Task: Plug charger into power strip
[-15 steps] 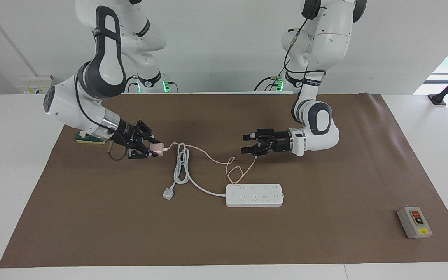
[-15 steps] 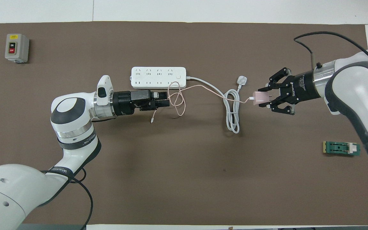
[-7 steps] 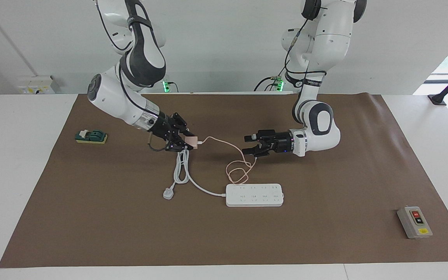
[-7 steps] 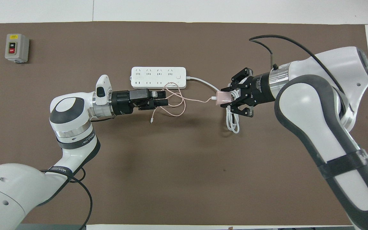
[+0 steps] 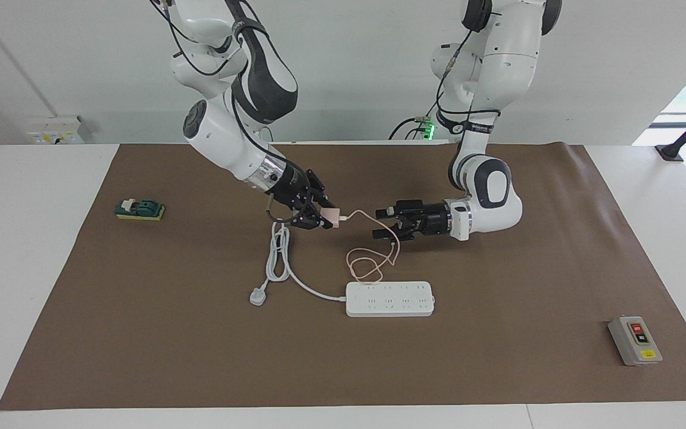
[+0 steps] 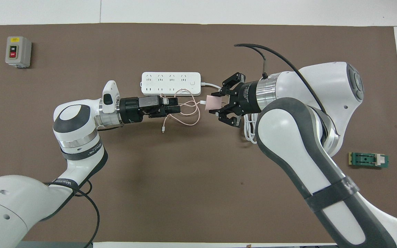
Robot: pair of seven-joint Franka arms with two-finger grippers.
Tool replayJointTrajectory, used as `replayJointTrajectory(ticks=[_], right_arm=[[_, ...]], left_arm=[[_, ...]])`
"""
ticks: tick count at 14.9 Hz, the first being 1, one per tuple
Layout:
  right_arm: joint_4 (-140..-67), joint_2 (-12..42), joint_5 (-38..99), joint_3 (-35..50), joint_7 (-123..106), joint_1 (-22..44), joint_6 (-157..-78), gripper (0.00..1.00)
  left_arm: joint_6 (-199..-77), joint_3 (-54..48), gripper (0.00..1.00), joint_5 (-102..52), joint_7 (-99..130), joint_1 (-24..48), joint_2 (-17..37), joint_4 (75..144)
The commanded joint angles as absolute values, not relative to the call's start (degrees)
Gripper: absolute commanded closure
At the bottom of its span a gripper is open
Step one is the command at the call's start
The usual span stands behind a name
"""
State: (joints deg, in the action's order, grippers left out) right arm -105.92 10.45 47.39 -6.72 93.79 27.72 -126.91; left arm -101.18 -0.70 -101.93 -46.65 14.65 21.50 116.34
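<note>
Right gripper (image 5: pixel 326 218): clamped on the charger (image 5: pixel 331 217), up in the air, over the mat just nearer the robots than the strip (image 5: pixel 389 298).
Left gripper (image 5: pixel 380 222): fingers apart, the pink cable (image 5: pixel 370 267) draped across it.
Strip: flat on the mat, white cord coiled beside it.

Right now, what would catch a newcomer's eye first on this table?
The right gripper holds the pink charger in the air, its thin cable looping down beside the white power strip at mid-table. The left gripper hangs open close by, above that cable.
</note>
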Motion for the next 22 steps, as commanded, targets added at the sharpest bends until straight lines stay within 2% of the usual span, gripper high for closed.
replayJointTrajectory(ticks=[1,5,9,22], right_arm=[[-101.17,15.10,48.69,-6.94,95.54,29.09,-127.53,1.00],[-100.73,18.36,48.25,-7.03,95.80,32.33,-132.01,1.00],[-96.95,21.53,47.99,-6.94,96.41,32.87,-132.36,1.00],[-95.36,22.32,46.41,-7.03,100.90,35.24,-131.75,1.00]], left_arm=[[-101.43,-0.26,0.00,-103.10,-47.99,15.21,22.41,115.40],[-101.34,-0.26,0.00,-103.10,-48.16,15.21,22.41,115.40],[-101.34,-0.26,0.00,-103.10,-48.16,15.21,22.50,115.40],[-101.95,-0.18,0.00,-103.10,-48.16,15.73,22.59,115.40]])
